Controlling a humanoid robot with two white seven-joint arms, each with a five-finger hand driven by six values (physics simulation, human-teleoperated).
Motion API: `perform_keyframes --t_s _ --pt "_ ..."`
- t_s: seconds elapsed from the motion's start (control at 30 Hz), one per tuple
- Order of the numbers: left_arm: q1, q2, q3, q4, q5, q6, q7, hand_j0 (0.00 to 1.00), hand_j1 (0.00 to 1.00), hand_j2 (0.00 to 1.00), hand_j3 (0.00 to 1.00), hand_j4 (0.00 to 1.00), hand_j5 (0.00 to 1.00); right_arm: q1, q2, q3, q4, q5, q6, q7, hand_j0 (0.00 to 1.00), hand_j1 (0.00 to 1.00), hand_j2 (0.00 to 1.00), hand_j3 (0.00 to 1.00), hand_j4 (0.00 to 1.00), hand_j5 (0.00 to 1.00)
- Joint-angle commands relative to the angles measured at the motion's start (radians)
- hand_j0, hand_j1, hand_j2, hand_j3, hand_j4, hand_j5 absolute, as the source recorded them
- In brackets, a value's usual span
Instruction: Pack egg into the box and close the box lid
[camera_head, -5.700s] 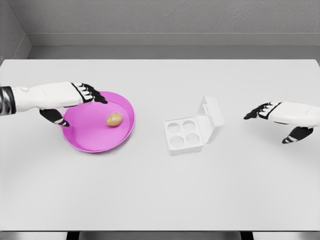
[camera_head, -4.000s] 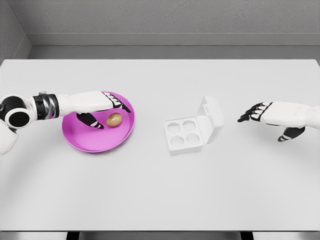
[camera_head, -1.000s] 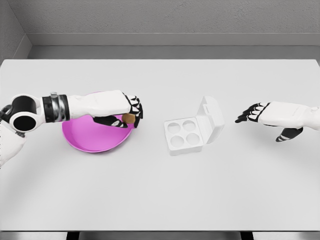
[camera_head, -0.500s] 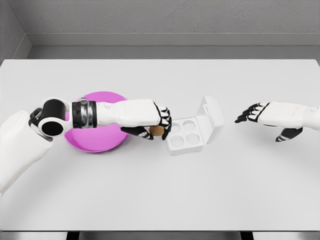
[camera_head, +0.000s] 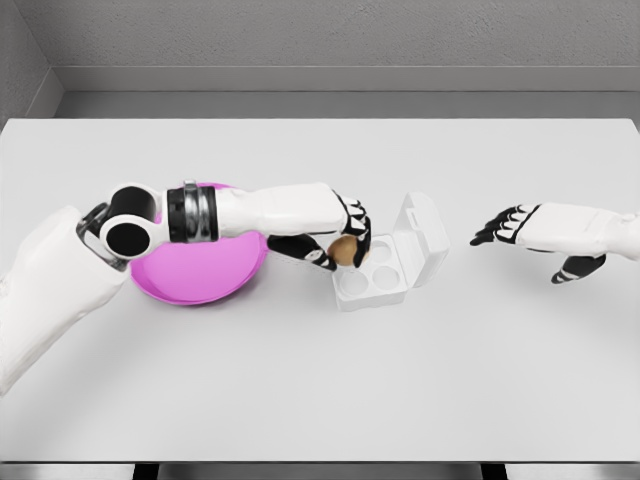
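Egg carried over the open carton.
Your left hand (camera_head: 338, 238) gripped the egg (camera_head: 344, 251) above the egg box (camera_head: 385, 285); an off-centre release risked rolling it out. Your right hand (camera_head: 520, 226) hung open.

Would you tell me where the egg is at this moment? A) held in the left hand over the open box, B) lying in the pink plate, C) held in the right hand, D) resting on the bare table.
A: the left hand grips the egg above the open box, and the pink plate holds nothing.
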Motion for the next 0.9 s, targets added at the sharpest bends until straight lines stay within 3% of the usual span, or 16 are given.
perform_keyframes --t_s 0.0,0.13,0.4,0.7,0.87 --pt "0.0 -0.008 -0.02 0.0 0.013 0.055 0.0 0.38 0.38 0.38 0.38 0.38 0.38 0.0 -0.002 -0.002 0.0 -0.005 0.002 0.001 1.0 1.0 1.0 1.0 1.0 1.0" --pt "-0.002 -0.009 -0.02 -0.001 0.011 0.055 0.0 0.38 0.38 0.38 0.38 0.38 0.38 -0.002 -0.001 -0.004 0.005 -0.005 0.002 0.001 1.0 1.0 1.0 1.0 1.0 1.0" --pt "-0.005 -0.017 -0.023 -0.009 0.002 0.187 0.0 0.38 0.38 0.38 0.38 0.38 0.38 0.0 -0.002 -0.007 0.014 -0.005 0.002 -0.002 1.0 1.0 1.0 1.0 1.0 1.0" --pt "0.0 -0.003 -0.024 -0.109 0.005 0.305 0.0 0.37 0.37 0.37 0.37 0.37 0.37 0.0 -0.004 -0.009 0.014 -0.005 0.002 -0.002 1.0 1.0 1.0 1.0 1.0 1.0" --pt "0.0 0.008 -0.052 -0.129 0.056 0.389 0.0 0.37 0.37 0.37 0.37 0.37 0.37 0.002 -0.004 -0.009 0.012 -0.005 0.002 -0.002 1.0 1.0 1.0 1.0 1.0 1.0"
